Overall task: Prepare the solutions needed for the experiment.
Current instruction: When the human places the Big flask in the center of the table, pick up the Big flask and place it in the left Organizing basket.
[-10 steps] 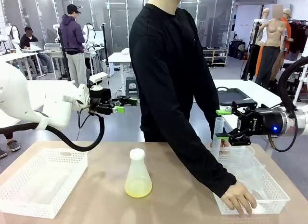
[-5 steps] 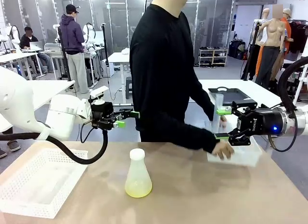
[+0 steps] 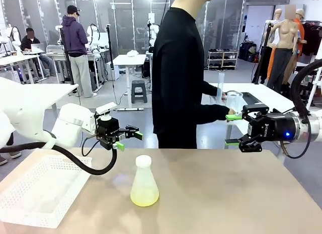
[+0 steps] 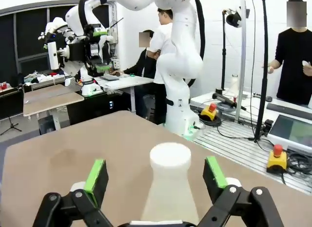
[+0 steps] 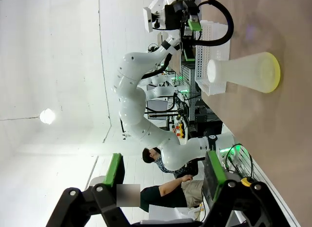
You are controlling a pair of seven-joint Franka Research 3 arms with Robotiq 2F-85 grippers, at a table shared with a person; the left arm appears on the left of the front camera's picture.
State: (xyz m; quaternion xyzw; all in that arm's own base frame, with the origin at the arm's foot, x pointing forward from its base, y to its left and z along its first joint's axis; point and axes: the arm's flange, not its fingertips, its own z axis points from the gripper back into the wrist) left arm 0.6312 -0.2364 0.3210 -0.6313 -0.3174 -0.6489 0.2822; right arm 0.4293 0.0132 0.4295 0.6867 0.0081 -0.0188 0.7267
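Flask holding yellow-green solution stands mid-table. Left gripper, jaws apart and empty, hovers up-left of flask; right gripper, parted, empty, far right.

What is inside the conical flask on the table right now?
The flask holds a shallow layer of pale yellow-green liquid at its base; the rest looks empty through its cloudy wall. Its white cap covers the mouth.
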